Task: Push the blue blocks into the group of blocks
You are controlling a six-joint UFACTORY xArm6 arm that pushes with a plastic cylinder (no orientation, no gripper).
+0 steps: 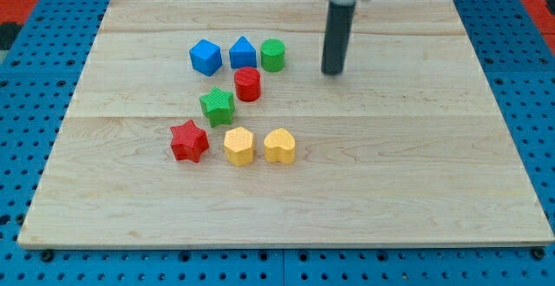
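While tip (333,72) sits off to view's right of green cylinder (273,55), well apart from both blues, best to swing round top of cluster first. Blue cube (205,56) farthest left in top row, blue triangular block (243,53) just beside it, near touching green cylinder. Rest of group lower: red cylinder (248,84), green star (218,105), red star (189,141), yellow hexagon (238,146), yellow heart (279,146). Judging by layout, should approach blues from top-left, push down-right twd red cylinder & green star, slow, centred, so nothing spins off. Rod hangs near vertical over wooden tabletop (408,173), upper part cut off at view's top. No end effector as such: plain rod, nothing held, touching no block.
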